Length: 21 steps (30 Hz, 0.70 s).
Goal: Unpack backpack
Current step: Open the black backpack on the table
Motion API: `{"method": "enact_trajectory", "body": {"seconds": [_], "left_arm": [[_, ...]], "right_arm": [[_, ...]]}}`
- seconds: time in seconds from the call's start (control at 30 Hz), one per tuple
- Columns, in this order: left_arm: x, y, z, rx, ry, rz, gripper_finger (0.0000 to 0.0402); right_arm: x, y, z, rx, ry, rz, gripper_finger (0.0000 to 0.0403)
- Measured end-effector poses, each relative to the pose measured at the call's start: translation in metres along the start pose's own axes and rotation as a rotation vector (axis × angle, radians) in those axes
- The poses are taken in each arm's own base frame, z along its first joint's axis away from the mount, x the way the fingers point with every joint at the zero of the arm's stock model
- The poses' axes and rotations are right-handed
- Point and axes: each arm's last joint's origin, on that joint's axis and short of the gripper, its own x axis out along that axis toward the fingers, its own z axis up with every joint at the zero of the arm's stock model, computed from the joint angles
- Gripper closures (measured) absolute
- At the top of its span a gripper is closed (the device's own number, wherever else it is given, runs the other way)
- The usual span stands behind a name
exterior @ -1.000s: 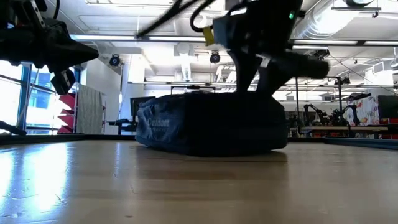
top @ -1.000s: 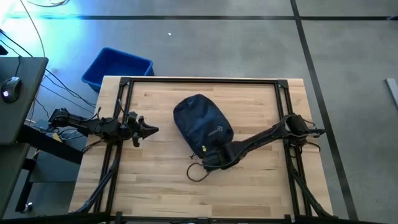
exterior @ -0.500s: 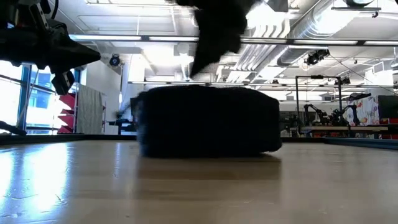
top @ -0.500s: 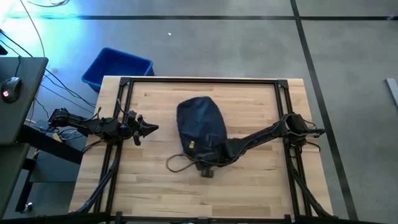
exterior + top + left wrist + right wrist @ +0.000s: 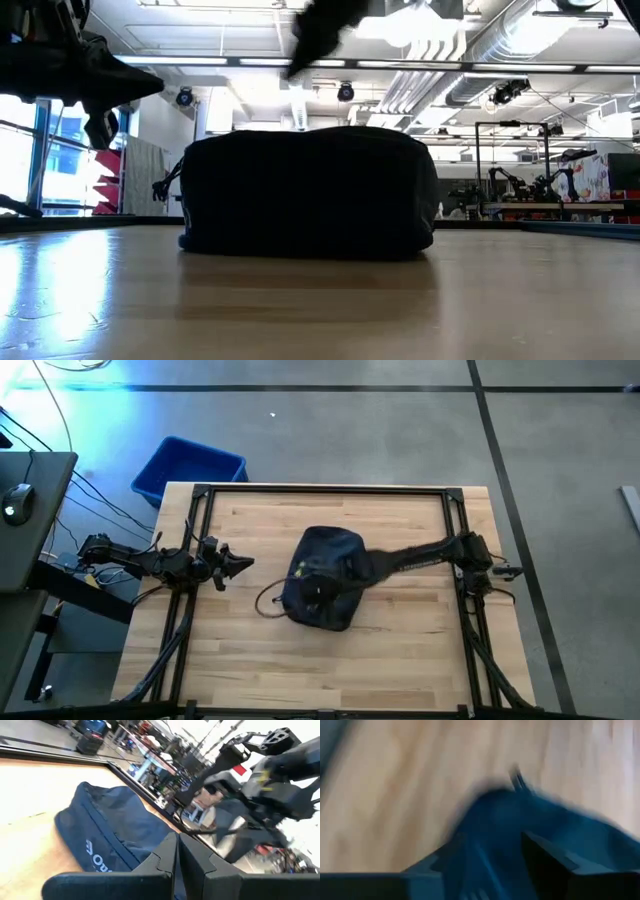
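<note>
Fingers: on the left gripper (image 5: pixel 240 564) I see them pressed together on nothing, and the left wrist view shows the two fingers (image 5: pixel 162 862) touching. The right gripper (image 5: pixel 318 590) is up above the bag, half open, and its wrist view shows blue fabric beyond its fingers (image 5: pixel 545 860), so I read it as free of the bag.
Bag: one backpack (image 5: pixel 322 578), at the middle of the table (image 5: pixel 420 650).
Left arm: waits at 9 o'clock of the bag, well apart from it.
Overhead only: a loose cable (image 5: pixel 268 600) curling from the right gripper toward 8 o'clock, and one blue bin (image 5: pixel 188 468) on the floor past the table's 11 o'clock corner.
Table-level only: I see the backpack (image 5: pixel 308 190) as a low dark mound, with ceiling pipes (image 5: pixel 540 30) behind it.
Left wrist only: white lettering (image 5: pixel 97 862) on the backpack (image 5: pixel 107 832).
Surface: pale wood planks with a dark frame (image 5: pixel 320 490).
Count: two arms, one bag, one bin.
</note>
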Motion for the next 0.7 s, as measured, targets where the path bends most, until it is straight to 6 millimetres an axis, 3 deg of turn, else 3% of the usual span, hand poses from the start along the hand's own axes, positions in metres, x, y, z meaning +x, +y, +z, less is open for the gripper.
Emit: {"method": "enact_trajectory", "body": {"seconds": [0.17, 0.27, 0.37, 0.5, 0.7], "left_arm": [[0.001, 0.004, -0.001, -0.01, -0.046, 0.105, 0.0402], [0.003, 0.011, -0.003, -0.003, -0.151, 0.302, 0.0402], [0.006, 0.016, -0.007, 0.085, -0.196, 0.453, 0.0402], [0.011, 0.022, -0.017, 0.18, -0.117, 0.522, 0.0402], [0.017, 0.029, -0.026, 0.282, -0.123, 0.65, 0.0402]], "right_arm": [[-0.015, -0.013, -0.034, -0.061, 0.254, 0.288, 0.0154], [-0.02, -0.011, -0.047, -0.099, 0.376, 0.358, 0.0147], [-0.018, -0.003, -0.045, -0.221, 0.376, 0.32, 0.0147], [-0.014, 0.002, -0.036, -0.402, 0.314, 0.218, 0.0149], [-0.013, -0.018, -0.033, -0.361, 0.26, 0.148, 0.0151]]}}
